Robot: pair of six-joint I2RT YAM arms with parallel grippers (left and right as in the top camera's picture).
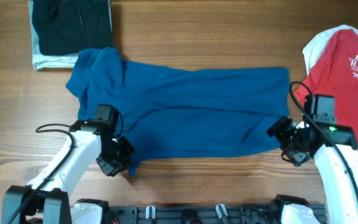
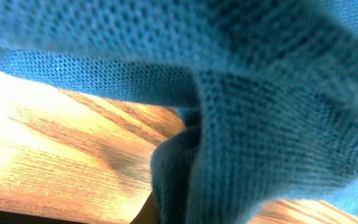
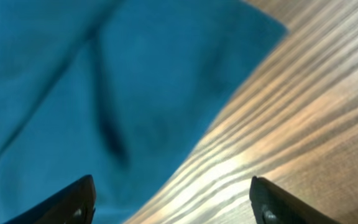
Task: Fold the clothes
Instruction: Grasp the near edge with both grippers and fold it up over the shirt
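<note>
The blue shirt (image 1: 185,112) lies flat in the middle of the table (image 1: 229,186), already folded over lengthwise. The left claw (image 1: 118,158) is pinched tight on its near left corner, and the right claw (image 1: 286,138) stands wide by the near right corner, holding nothing. A dark pile (image 1: 70,25) at the far left looks folded, and the red shirt (image 1: 344,62) at the right waits too.

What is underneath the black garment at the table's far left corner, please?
A pale folded cloth shows along the black garment's left and lower edges; the rest is covered.
</note>
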